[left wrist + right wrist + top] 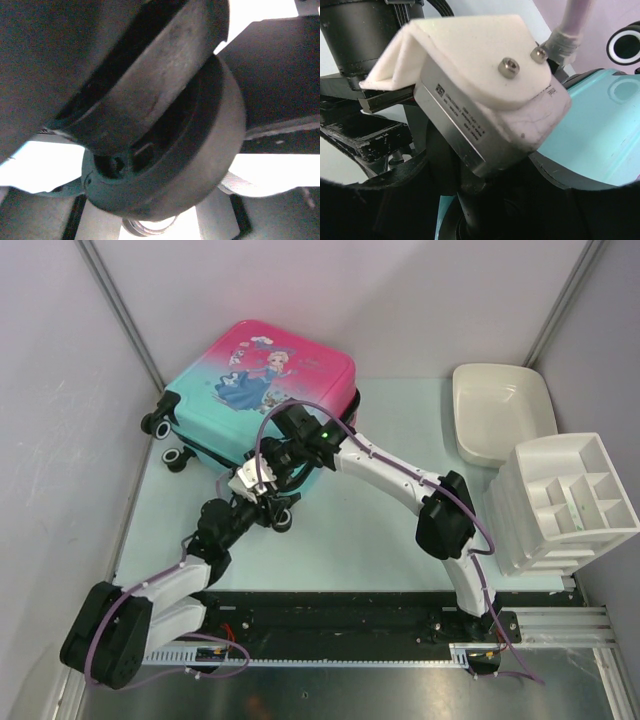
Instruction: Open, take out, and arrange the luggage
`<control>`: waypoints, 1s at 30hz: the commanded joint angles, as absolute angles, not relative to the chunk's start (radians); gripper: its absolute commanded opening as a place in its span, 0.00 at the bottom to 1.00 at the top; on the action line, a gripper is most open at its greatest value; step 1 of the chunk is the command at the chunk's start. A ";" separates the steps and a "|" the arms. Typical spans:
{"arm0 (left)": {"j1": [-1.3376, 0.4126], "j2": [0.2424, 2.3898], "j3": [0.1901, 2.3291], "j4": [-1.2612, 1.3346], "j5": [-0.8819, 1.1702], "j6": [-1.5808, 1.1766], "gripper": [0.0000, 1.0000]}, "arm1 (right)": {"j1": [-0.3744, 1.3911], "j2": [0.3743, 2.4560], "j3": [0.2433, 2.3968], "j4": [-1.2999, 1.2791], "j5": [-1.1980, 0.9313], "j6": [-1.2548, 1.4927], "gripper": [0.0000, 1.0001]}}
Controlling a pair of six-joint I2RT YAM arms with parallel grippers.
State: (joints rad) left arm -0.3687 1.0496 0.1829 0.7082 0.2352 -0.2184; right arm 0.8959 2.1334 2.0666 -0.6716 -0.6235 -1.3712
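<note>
Left fingers (268, 502) are found at the near corner of the luggage (262, 390), right beside one of its small dark wheels (282, 520). They are about half open and closing, though the left wrist view is filled by that wheel (200, 165) and its fork, seen very close and out of focus. Right fingers (275, 470) are held just beside the left ones, over the same near edge of the shell, and they are stopped about half open, most likely by something between them. The right wrist view is largely blocked by the white-and-metal camera housing (485, 85) of the left wrist, and only dark shapes are shown along the bottom of that picture. Teal shell of the luggage is seen behind the housing, at the right of that view. The luggage is laid flat and closed in the far left corner of the desk (360, 540), with its pink-to-teal face and cartoon princess print turned upward and black zipper trim run round its side. A second wheel (155, 425) and a third wheel (177, 457) are shown at its left end, toward the desk's left edge. A white tub (500, 410) is placed in the far right corner of the desk. A white compartment organiser (565, 500) is set just nearer than the tub, against the right edge and well apart from the luggage.
</note>
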 commanded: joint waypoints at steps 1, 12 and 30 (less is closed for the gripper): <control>-0.368 1.035 0.187 0.742 0.218 -0.202 0.55 | 0.778 2.129 2.077 -0.387 -0.469 -1.140 0.00; -0.370 1.235 0.265 0.844 0.149 -0.244 0.43 | 0.773 2.094 2.017 -0.376 -0.466 -1.134 0.00; -0.229 1.037 0.255 0.588 0.126 -0.348 0.00 | 0.752 2.023 1.905 -0.333 -0.472 -1.135 0.00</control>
State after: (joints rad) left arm -0.3210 1.0893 0.2054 0.6895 0.3031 -0.2287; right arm 0.8841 2.0716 1.9121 -0.4938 -0.6437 -1.3224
